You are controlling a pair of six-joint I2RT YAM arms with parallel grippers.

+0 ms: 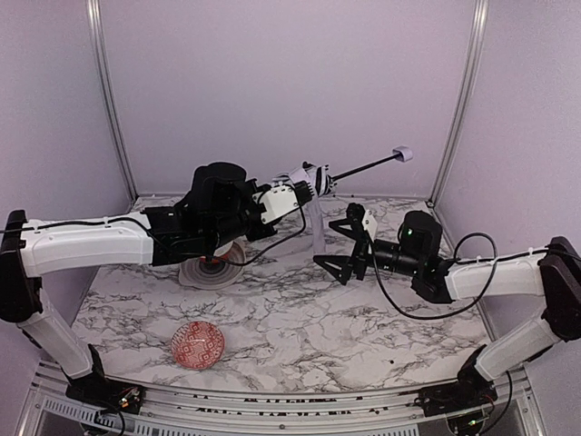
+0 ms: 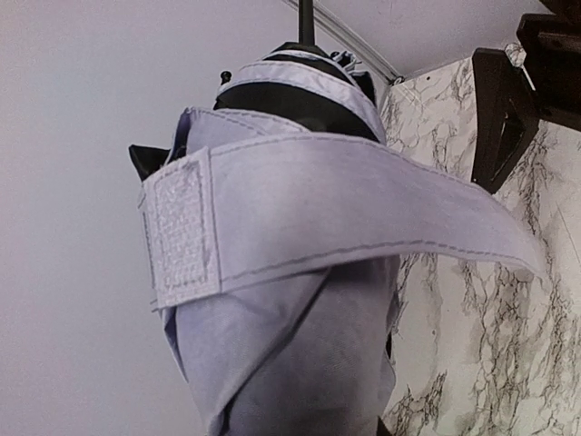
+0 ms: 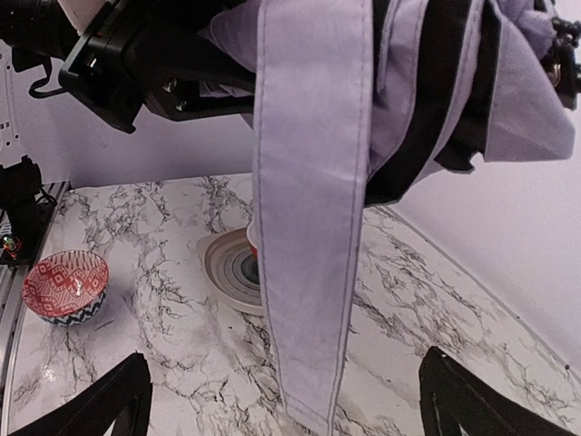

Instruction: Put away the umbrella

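Umbrella (image 1: 320, 178) — one, pale lavender wrinkled cloth, thin black shaft, small knob — aloft at frame centre, clamped in left gripper (image 1: 304, 186) | one flat stitched strap (image 3: 309, 209) hangs down | right gripper (image 1: 339, 240) just beside strap, jaws wide, holding nothing | one red patterned bowl (image 1: 198, 345), one grey ringed plate (image 1: 211, 270), marble table (image 1: 363, 327) | both arms reach inward

Lavender umbrella (image 2: 300, 227), red patterned bowl (image 1: 198, 344)
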